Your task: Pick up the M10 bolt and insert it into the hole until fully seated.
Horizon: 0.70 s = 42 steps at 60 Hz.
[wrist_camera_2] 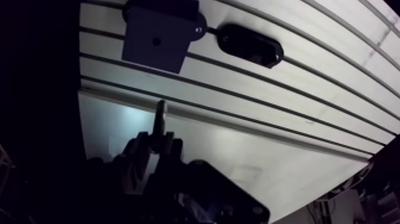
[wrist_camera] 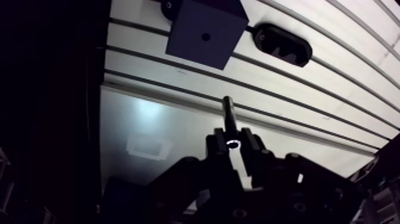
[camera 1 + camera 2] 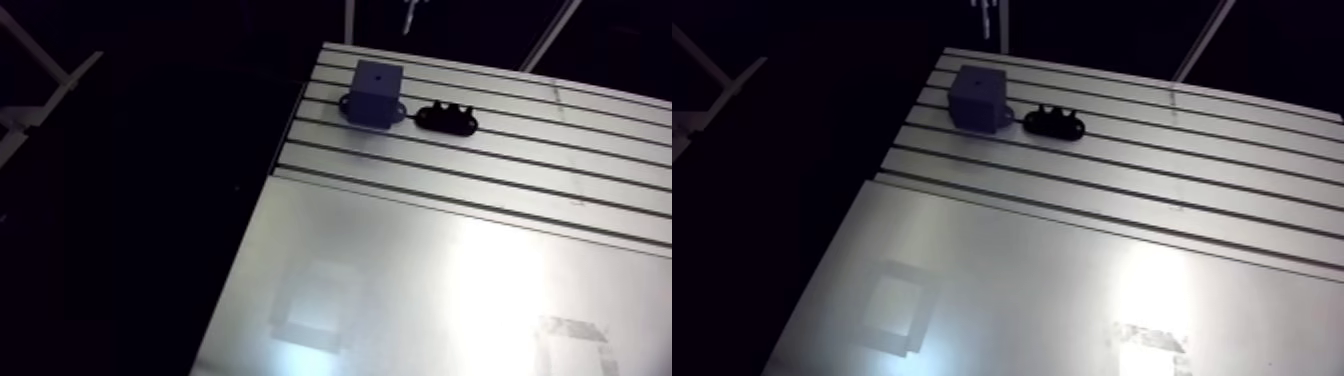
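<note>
In the wrist view my gripper (image 2: 232,142) is shut on the M10 bolt (image 2: 228,114). The bolt's dark shank sticks out ahead of the fingertips. It points toward a dark blue block (image 2: 204,28) with a small round hole (image 2: 205,37) in its top face. The block stands on the slotted table some way ahead of the bolt's tip, and the two do not touch. In the arm view the block (image 3: 373,92) sits near the table's far left corner.
A black bolt holder (image 2: 283,44) lies right beside the block, also seen in the arm view (image 3: 446,118). The slotted aluminium table (image 3: 520,170) gives way to a smooth metal sheet (image 3: 400,290) nearer me. The table's left edge (image 3: 255,235) drops into darkness.
</note>
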Available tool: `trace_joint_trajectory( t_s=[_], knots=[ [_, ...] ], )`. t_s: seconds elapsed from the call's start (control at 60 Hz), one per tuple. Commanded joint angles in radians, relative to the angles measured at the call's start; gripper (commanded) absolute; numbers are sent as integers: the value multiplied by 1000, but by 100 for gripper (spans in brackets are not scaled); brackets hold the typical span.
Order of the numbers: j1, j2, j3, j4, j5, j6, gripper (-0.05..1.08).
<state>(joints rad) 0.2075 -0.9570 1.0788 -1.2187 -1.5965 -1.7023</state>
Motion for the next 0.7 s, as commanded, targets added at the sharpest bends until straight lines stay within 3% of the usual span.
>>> trace_joint_trajectory(
  t_s=[0.017, 0.7],
  knots=[
    [15, 31, -22, 1, 3, -4, 108],
    [19, 85, -47, 15, 2, -26, 108]
  ],
)
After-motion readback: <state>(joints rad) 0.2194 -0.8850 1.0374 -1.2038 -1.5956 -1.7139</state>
